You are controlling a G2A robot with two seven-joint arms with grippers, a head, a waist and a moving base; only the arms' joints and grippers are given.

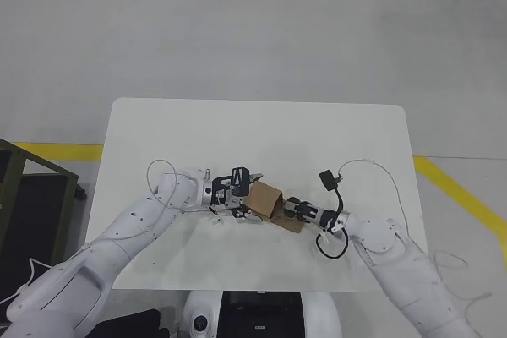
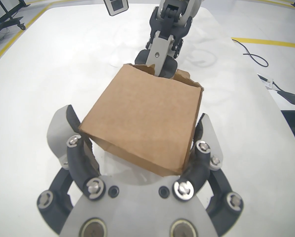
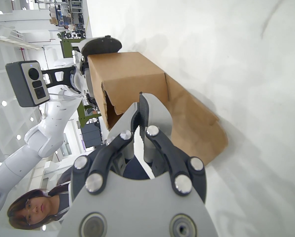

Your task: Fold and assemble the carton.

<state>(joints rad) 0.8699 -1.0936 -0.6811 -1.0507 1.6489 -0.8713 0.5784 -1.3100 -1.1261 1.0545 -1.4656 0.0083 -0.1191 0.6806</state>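
Observation:
A brown carton [image 1: 266, 201] lies on its side on the white table [image 1: 152, 127], near the middle. My left gripper [image 1: 239, 201] is open around one end of it. In the left wrist view its fingers [image 2: 70, 122] are spread on both sides of the carton [image 2: 149, 99]. My right gripper [image 1: 289, 209] is at the opposite, open end, fingers shut, tips against the torn top edge [image 2: 149, 69]. In the right wrist view the right gripper [image 3: 140, 99] touches the carton [image 3: 127, 70] at its opening. Whether it pinches cardboard is hidden. One flap [image 3: 196, 129] lies flat on the table.
A thin white cable [image 1: 380, 169] loops across the table's right half. An olive rack [image 1: 17, 194] stands off the table's left side. A black cable [image 2: 256, 57] lies on the floor beyond the table's edge.

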